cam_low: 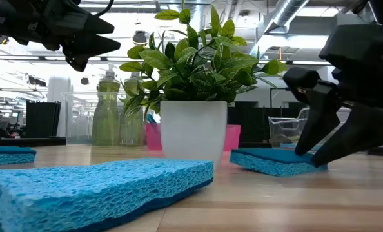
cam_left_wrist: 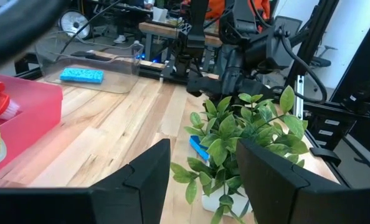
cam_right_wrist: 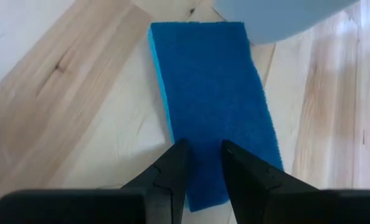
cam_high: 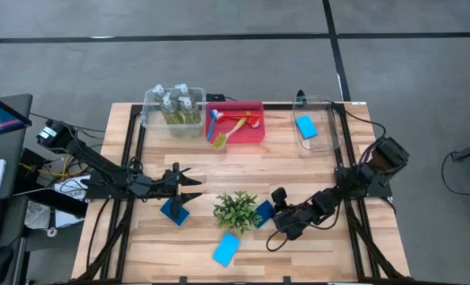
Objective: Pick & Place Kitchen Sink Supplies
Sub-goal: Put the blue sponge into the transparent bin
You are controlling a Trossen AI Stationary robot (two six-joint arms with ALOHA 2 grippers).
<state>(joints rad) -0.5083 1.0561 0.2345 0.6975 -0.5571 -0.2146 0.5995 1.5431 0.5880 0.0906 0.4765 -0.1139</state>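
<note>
On the tabletop (cam_high: pixel 243 158), along the far edge, three bins hold what looks sorted already: the bottles (cam_high: pixel 176 104) stand in the clear bin (cam_high: pixel 149 119) on the left, the brushes (cam_high: pixel 233 125) lie in the red bin (cam_high: pixel 255 136) in the middle, and one light-blue sponge (cam_high: pixel 306 127) lies in the clear tray (cam_high: pixel 335 141) on the right.

Three sponges are left out near the plant (cam_high: pixel 235 209). A dark-blue sponge (cam_right_wrist: pixel 213 99) lies flat just beside the plant's pot on the right. The right pincer (cam_right_wrist: pixel 203 163) is down at its near end, its fingers narrowly parted over the edge; whether they grip it I cannot tell, and the sponge is not lifted. A second dark-blue sponge (cam_high: pixel 175 211) lies left of the plant, with the left pincer (cam_high: pixel 189 184) hanging well above it, jaws half open and holding nothing. A third, light-blue sponge (cam_high: pixel 226 249) lies alone toward the front edge.

By my judgement the task is well past half: bottles and brushes are done, and three sponges remain, presumably bound for the tray.
</note>
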